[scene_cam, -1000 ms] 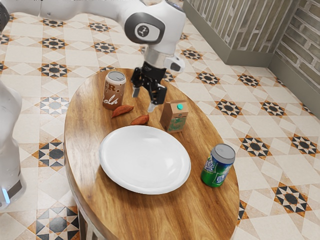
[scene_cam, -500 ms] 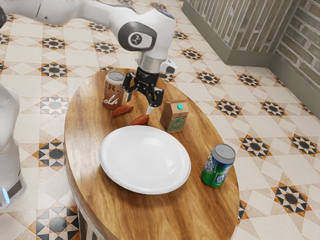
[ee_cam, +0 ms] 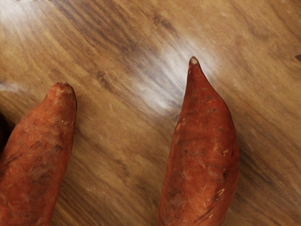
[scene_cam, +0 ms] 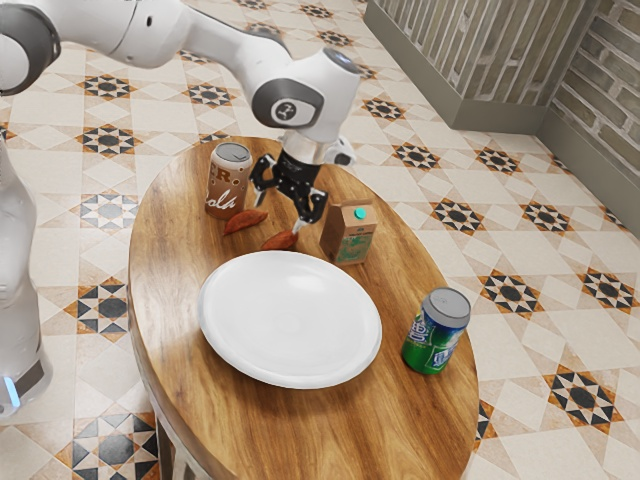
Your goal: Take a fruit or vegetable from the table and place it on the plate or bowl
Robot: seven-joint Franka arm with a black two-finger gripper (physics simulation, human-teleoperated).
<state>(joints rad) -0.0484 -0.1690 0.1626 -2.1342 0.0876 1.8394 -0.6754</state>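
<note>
Two orange-brown sweet potatoes lie on the oval wooden table [scene_cam: 180,300] behind the white plate [scene_cam: 289,317]. One sweet potato [scene_cam: 281,240] [ee_cam: 200,155] lies nearer the carton, the other sweet potato [scene_cam: 244,221] [ee_cam: 35,160] nearer the brown can. My black gripper [scene_cam: 276,208] hangs open just above them, fingers spread and pointing down, over the gap between the two and a little behind them. Nothing sits between its fingers. The plate is bare.
A brown drink can [scene_cam: 228,180] stands at the exterior view's left of the gripper. A small brown-and-green carton [scene_cam: 349,231] stands close on its right. A green can [scene_cam: 436,331] stands near the table's right edge.
My hand has dropped lower and shifted slightly toward the exterior view's left, closing on the two sweet potatoes. The arm's elbow has swung over. Nothing on the table has moved.
</note>
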